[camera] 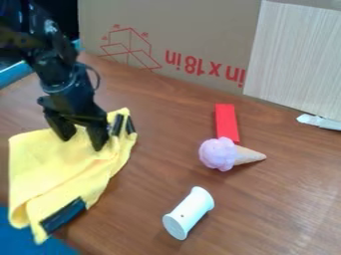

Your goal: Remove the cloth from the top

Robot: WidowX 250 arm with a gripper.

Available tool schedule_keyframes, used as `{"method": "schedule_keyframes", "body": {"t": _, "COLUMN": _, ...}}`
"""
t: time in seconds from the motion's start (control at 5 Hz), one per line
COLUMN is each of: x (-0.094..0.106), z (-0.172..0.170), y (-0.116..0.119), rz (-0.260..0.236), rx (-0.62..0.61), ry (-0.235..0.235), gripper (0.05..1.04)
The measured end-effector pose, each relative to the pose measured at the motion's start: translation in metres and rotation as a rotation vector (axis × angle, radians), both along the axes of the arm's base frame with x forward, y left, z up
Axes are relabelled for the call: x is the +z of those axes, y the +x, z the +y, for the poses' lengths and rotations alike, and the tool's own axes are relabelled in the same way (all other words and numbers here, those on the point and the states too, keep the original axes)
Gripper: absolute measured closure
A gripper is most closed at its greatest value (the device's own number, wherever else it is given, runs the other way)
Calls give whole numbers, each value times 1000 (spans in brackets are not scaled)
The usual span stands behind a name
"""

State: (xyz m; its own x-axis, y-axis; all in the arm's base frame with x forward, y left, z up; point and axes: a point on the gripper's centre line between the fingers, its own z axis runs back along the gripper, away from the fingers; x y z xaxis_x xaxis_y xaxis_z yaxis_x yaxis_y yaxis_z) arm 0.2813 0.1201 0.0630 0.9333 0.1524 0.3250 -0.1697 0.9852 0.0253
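Beneath the claw [83, 141] — its fingers well apart, nothing pinched between — lies the yellow cloth [57, 172].

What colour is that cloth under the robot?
Plain yellow; the cloth shows in the camera view.

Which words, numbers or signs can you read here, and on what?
"in x 18 in": red print, upside down, on the cardboard.
Small red marks by the red line drawing there: too small to read.
Yellow cloth, white spool: none readable.
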Motion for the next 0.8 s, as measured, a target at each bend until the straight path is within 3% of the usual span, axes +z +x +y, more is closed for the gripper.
{"method": "schedule_keyframes", "body": {"t": 0.4, "x": 1, "z": 13, "y": 42, "rz": -48, "rx": 109, "ry": 37, "gripper": 81}}
{"method": "schedule_keyframes", "body": {"t": 0.8, "x": 5, "z": 24, "y": 88, "rz": -55, "rx": 267, "ry": -4, "gripper": 82}}
